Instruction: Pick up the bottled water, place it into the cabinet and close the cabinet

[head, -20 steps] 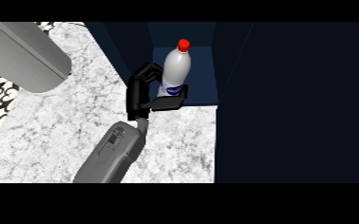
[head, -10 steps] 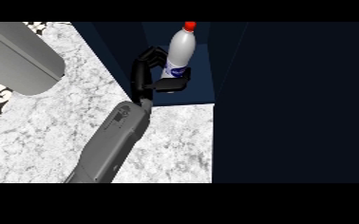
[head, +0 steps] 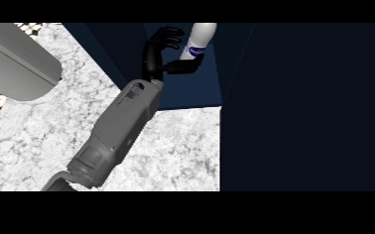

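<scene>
Bottled water (head: pixel 198 42) inside cabinet (head: pixel 187 91), left hand (head: pixel 162 54) beside

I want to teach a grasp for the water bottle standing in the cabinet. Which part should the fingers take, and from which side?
Probably the straight body of the bottle, around its blue label, coming from its left. The bottle is slim, round and roughly upright, so fingers can wrap it there. The cabinet wall looks close on the right, and the hand already sits at the left.

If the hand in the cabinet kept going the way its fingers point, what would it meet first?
Probably the bottled water: the hand has it right beside its fingers, with dark cabinet interior beyond. Depth is unclear.
</scene>
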